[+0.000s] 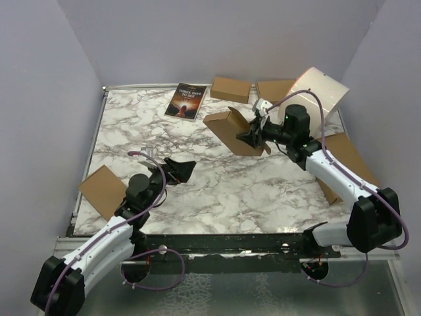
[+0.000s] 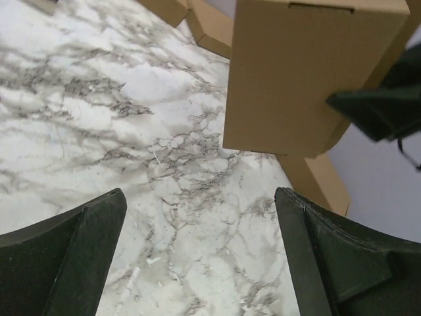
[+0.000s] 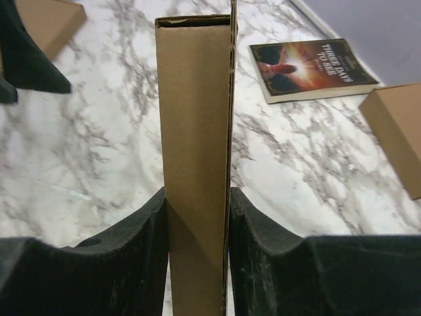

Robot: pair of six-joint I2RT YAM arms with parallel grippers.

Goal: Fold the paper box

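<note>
arms: 2, one end effector each
left end effector [image 1: 183,170]: jaws spread wide, nothing between them, raised well over the middle-left of the table [image 1: 263,191]
right end effector [image 1: 245,137]: narrow, both fingers clamped on a folded wall of the paper box
paper box [image 1: 227,130]: 1, far centre-right of the table, tilted up on edge with flaps sticking out; can't tell if its low corner touches the marble
left-to-box gap: left end effector points toward the paper box, well apart from it
book [image 1: 186,101]: 1, flat, cover up, far edge, left of the paper box
far-edge boxes [image 1: 230,89]: 2, closed, side by side behind the paper box
left-edge box [image 1: 103,191]: 1, overhanging the table's left rim
right-edge box [image 1: 345,158]: 1, flat, partly under the right arm
pale board [image 1: 322,89]: 1, tilted, far right corner
</note>
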